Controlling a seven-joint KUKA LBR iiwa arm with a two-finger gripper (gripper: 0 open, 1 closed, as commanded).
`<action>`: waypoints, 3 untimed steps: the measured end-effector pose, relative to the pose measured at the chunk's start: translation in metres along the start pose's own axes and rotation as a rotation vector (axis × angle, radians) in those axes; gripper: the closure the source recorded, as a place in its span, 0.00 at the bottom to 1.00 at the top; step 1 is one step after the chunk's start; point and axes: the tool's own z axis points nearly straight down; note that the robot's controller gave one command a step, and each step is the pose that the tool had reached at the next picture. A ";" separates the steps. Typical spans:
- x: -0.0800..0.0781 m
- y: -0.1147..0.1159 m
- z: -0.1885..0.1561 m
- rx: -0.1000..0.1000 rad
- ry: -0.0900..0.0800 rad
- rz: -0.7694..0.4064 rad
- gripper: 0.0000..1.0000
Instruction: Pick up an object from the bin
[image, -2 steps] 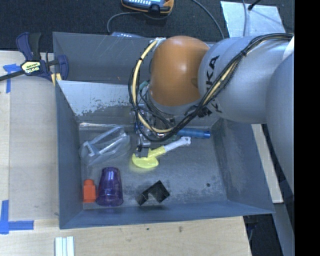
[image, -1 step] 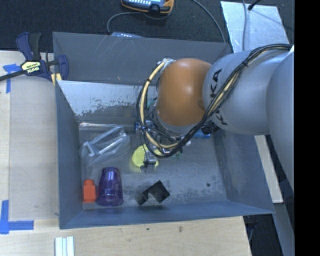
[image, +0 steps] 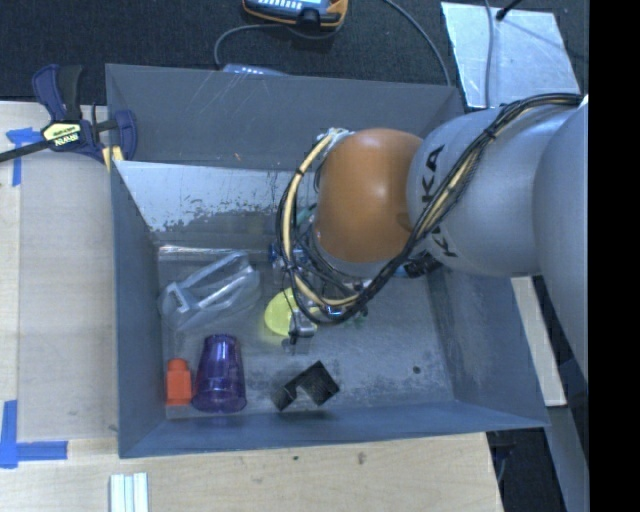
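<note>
My arm reaches down into the bin (image: 392, 372), and my gripper (image: 296, 328) sits low over the middle of its floor, beneath my orange cover (image: 365, 195) and the loop of cables (image: 291, 203) around the wrist. From this angle the wrist hides most of it, so I cannot tell how far my gripper is open, and I see nothing held in it. The closest thing is a yellow-green round thing (image: 276, 316), just beside my gripper on the camera view's left and partly tucked behind it; whether they touch I cannot make out. A black angular piece (image: 308, 385) lies near my gripper on the side toward the bin's near wall, apart from it. Farther off on the same side as the round thing, a purple cup (image: 218, 374) lies on the floor with a small orange piece (image: 178, 382) right against it. A clear plastic piece (image: 208, 285) lies beyond those two, toward the far wall, well apart from my gripper.
</note>
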 end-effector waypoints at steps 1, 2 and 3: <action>-0.012 -0.011 0.035 -0.002 -0.008 0.081 0.00; -0.010 -0.042 0.070 -0.002 -0.006 0.177 1.00; -0.010 -0.042 0.070 -0.002 -0.006 0.177 1.00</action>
